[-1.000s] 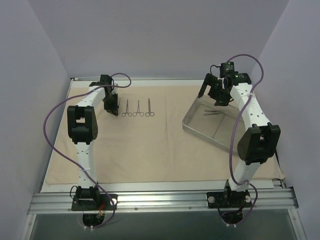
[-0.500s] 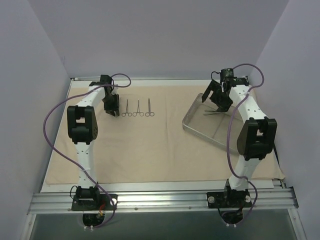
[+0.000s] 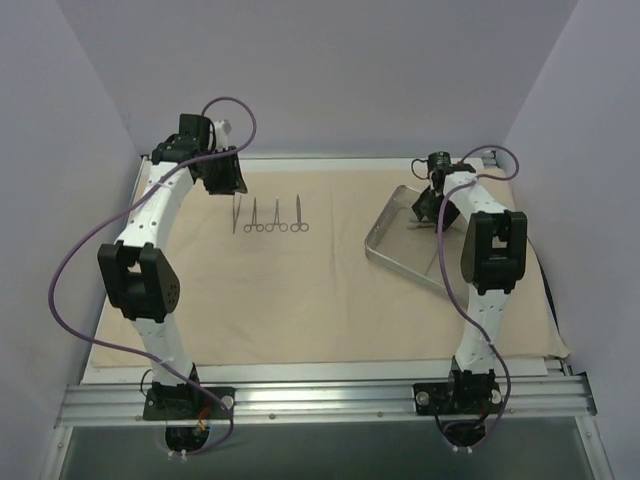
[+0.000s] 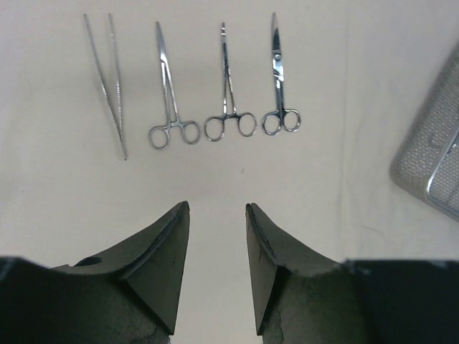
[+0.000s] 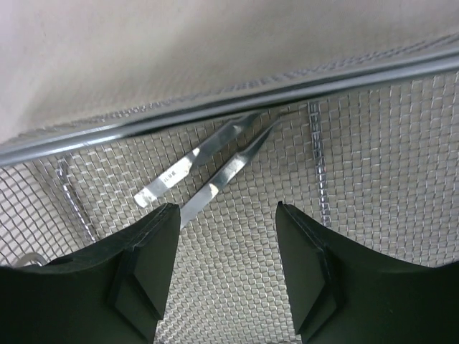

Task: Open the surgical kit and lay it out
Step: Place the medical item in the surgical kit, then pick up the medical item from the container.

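The beige cloth wrap (image 3: 320,290) lies spread flat over the table. On it, in a row, are tweezers (image 4: 107,79), two ring-handled forceps (image 4: 168,93) (image 4: 229,93) and scissors (image 4: 278,79). My left gripper (image 4: 217,206) hangs open and empty above the cloth, behind the row (image 3: 268,217). The mesh tray (image 3: 400,245) sits at the right. Inside it lie two scalpel handles, by the tray's rim (image 5: 215,107). My right gripper (image 5: 228,208) is low in the tray, open, its left finger beside the scalpel handles' ends. Nothing is between its jaws.
The tray's corner (image 4: 430,165) shows at the right of the left wrist view. Lavender walls (image 3: 60,120) close in the table on three sides. The cloth's near edge stops short of the metal rail (image 3: 320,400) by the arm bases.
My left gripper opened, let go of the tweezers at the left end of the row, then rose and drew back. My right gripper dropped into the tray and its jaws narrowed.
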Available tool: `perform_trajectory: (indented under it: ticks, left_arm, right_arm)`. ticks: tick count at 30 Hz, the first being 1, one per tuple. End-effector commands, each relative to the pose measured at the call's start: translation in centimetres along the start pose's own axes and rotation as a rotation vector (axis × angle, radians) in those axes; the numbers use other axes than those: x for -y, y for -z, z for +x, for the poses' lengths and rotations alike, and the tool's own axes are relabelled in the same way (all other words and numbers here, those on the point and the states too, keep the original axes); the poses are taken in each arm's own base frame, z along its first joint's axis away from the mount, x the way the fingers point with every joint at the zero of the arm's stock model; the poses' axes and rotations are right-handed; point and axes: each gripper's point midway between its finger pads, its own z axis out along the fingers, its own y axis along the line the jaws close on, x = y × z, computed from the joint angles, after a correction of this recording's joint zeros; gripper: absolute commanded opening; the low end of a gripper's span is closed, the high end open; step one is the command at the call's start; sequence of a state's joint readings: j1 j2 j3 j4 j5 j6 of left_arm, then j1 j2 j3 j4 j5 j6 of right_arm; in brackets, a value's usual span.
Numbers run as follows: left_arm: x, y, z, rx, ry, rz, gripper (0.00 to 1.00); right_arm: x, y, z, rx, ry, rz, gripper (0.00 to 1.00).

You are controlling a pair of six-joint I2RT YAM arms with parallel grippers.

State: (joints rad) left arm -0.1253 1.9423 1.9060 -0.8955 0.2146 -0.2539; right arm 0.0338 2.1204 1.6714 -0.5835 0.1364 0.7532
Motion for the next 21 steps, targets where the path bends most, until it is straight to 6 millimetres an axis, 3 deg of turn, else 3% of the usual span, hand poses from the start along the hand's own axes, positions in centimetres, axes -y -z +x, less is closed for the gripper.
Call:
perform_trajectory:
  ticks: [1, 8, 14, 19, 21]
  left_arm:
    - [1.8, 1.2, 0.2, 0.014, 0.002, 0.067, 0.46]
    - [2.2, 2.5, 0.9, 0.018, 0.001, 0.089, 0.46]
    - [2.5, 3.5, 1.0, 0.033, -0.01, 0.093, 0.46]
    - [3.3, 4.2, 0.9, 0.038, -0.042, 0.106, 0.46]
    - [3.8, 4.6, 0.8, 0.041, -0.059, 0.117, 0.45]
  right_arm:
    - [0.3, 0.8, -2.9, 0.111, -0.045, 0.054, 0.56]
    - [0.4, -1.8, -1.9, 0.082, -0.053, 0.077, 0.53]
    - [1.8, -3.7, 0.0, 0.034, -0.039, 0.131, 0.38]
    - [1.7, -3.1, -0.1, 0.032, -0.022, 0.109, 0.05]
    - [1.6, -2.4, -0.5, 0.044, -0.009, 0.089, 0.0]
